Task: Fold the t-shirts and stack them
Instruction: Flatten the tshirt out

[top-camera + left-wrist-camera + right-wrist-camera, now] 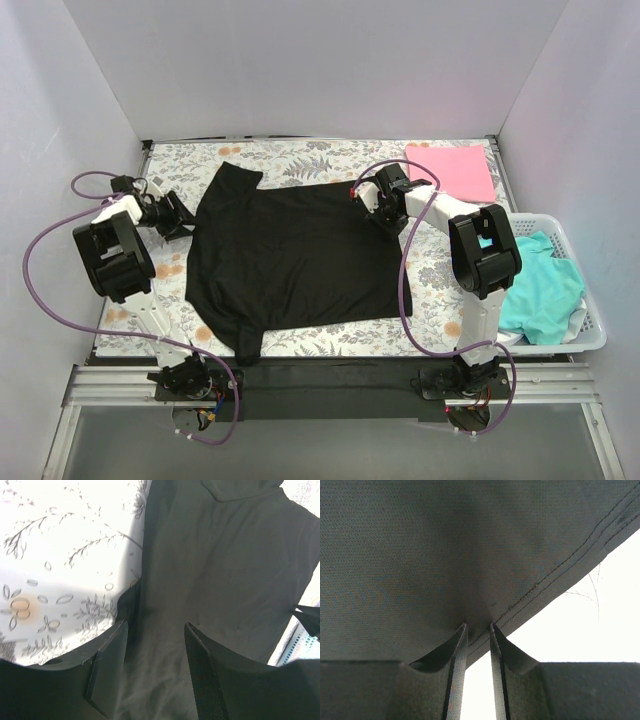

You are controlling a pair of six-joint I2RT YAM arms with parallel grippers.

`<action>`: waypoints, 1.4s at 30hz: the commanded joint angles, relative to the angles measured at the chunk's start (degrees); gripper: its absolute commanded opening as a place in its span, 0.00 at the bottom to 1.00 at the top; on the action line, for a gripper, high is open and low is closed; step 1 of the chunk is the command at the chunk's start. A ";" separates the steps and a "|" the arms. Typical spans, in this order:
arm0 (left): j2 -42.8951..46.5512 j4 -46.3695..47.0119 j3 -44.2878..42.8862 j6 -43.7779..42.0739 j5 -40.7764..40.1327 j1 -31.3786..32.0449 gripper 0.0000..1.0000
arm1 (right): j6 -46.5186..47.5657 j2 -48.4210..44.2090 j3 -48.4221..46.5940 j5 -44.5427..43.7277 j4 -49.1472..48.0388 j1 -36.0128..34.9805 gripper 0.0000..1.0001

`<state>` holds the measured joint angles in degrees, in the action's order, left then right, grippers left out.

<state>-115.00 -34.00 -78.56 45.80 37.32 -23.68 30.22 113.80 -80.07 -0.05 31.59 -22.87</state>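
The black t-shirt point(290, 255) lies spread flat on the floral table cloth point(440, 270). My left gripper point(186, 217) is at the shirt's left edge. In the left wrist view its jaws point(155, 625) stand well apart, open, with black fabric point(225, 570) lying between them. My right gripper point(368, 203) is at the shirt's far right corner. Its jaws point(478, 626) stand narrowly open, and the stitched hem point(555, 575) crosses between the fingertips. The pink t-shirt point(452, 170) lies folded at the back right. The teal t-shirt point(540, 285) sits crumpled in the basket.
A white lattice basket point(590, 335) stands off the table's right edge beside the right arm. White walls close in the back and both sides. Purple cables point(45, 290) loop from both arms.
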 commanded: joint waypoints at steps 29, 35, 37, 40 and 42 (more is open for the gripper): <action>1.79 3.15 -0.80 3.24 -17.45 -1.45 0.47 | 1.60 -1.29 2.46 -3.81 4.00 0.64 0.30; 4.43 2.36 0.96 3.68 -14.92 -2.16 0.47 | 1.51 -2.44 2.03 -2.50 5.40 0.64 0.29; 5.22 1.83 1.22 2.81 -10.62 -2.07 0.48 | 1.34 -2.79 0.45 -1.27 6.11 0.64 0.29; 7.07 2.44 0.78 0.44 -4.65 -2.16 0.48 | 1.07 -3.58 -2.44 1.27 6.90 0.55 0.30; 7.95 3.50 -0.62 -0.10 -2.96 -2.16 0.48 | 0.55 -3.93 -4.56 3.03 6.90 0.64 0.30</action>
<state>-113.32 -31.86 -77.95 48.25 28.36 -25.87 31.42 112.84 -80.25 -0.80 36.40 -22.50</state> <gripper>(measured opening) 0.480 0.298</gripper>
